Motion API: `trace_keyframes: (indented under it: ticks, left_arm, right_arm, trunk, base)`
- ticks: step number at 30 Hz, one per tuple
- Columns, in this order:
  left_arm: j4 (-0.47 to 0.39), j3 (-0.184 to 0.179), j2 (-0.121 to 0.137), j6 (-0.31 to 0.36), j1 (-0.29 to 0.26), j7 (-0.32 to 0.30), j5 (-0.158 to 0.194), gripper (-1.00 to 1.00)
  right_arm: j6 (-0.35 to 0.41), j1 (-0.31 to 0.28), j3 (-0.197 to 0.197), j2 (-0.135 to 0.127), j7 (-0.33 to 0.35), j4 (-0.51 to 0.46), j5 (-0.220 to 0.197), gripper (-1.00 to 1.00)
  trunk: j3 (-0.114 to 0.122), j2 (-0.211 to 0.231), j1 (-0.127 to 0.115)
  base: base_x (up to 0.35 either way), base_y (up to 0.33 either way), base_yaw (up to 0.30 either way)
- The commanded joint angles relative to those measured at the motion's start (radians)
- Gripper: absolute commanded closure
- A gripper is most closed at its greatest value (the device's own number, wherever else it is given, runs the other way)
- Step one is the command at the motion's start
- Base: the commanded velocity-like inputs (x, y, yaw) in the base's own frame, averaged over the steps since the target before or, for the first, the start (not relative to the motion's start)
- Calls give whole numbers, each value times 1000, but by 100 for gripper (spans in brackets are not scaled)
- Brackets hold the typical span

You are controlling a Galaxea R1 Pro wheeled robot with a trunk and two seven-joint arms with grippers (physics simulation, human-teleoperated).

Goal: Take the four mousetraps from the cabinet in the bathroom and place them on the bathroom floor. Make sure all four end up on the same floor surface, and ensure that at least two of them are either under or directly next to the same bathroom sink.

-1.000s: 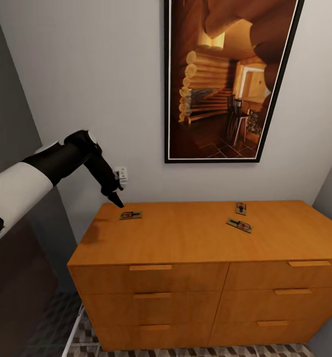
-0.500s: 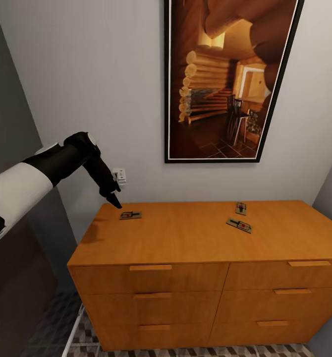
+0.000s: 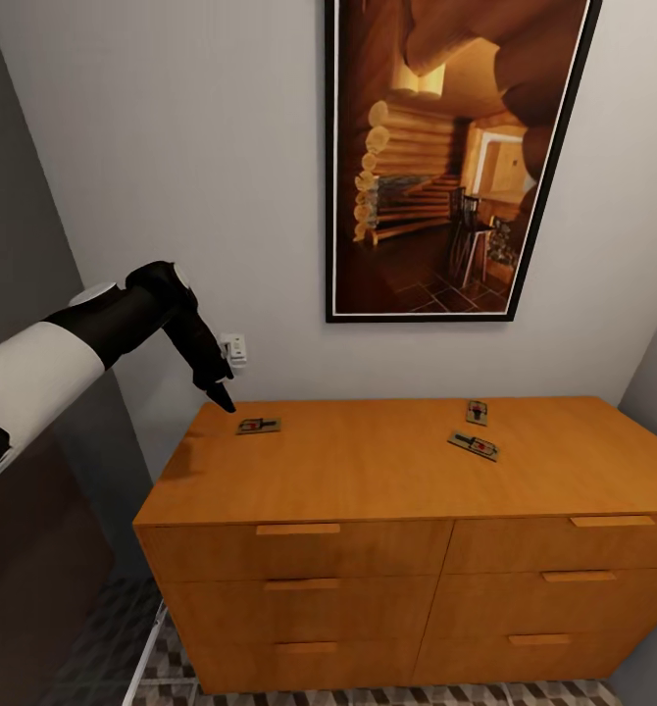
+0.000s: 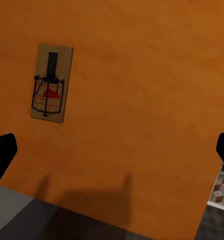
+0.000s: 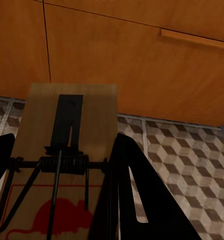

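Note:
Three mousetraps lie on top of the orange-brown cabinet point(image 3: 387, 480): one near its left rear corner point(image 3: 258, 426) and two toward the right point(image 3: 477, 412) point(image 3: 474, 446). My left gripper point(image 3: 221, 397) hovers just left of the left mousetrap point(image 4: 51, 82), above the cabinet top point(image 4: 142, 100), with its dark fingers point(image 4: 1, 155) spread wide and nothing between them. My right gripper point(image 5: 64, 142) is shut on a fourth mousetrap point(image 5: 66, 130), held low in front of the drawer fronts point(image 5: 132, 65) above the cube-pattern bathroom floor point(image 5: 182, 150). The bathroom sink is out of view.
A large framed picture point(image 3: 446, 157) hangs on the wall above the cabinet. A dark brown panel point(image 3: 34, 569) stands at the left. Patterned floor point(image 3: 172, 667) and a white rail point(image 3: 144, 657) show beside the cabinet's base.
My left gripper has drifted slightly left, away from the left mousetrap. The mousetraps on the cabinet have not moved.

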Motion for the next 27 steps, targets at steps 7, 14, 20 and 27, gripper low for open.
trace_keyframes:
  ticks: [7, 14, 20, 27]
  left_arm:
    - [-3, -3, -1, 11, -1, -6, -6, -100]
    - [-3, -3, 0, 11, -1, -6, -6, -100]
    - [-4, -1, -1, 11, -1, -6, -6, -100]
    - [-4, -1, -1, 11, -1, -6, -6, -100]
  right_arm:
    - [-3, -1, -3, 0, -4, 1, 8, 100]
    - [-3, -1, -2, 0, -5, 1, 8, 100]
    - [-3, -1, -2, 0, -5, 2, 8, 100]
    - [-3, -1, -2, 0, -5, 2, 8, 100]
  trunk:
    - [-1, -1, 0]
    - [-1, -1, 0]
    - [-5, -1, 0]
    - [-13, -1, 0]
  base:
    - [0, 0, 0]
    - [0, 0, 0]
    - [14, 0, 0]
    - [35, 0, 0]
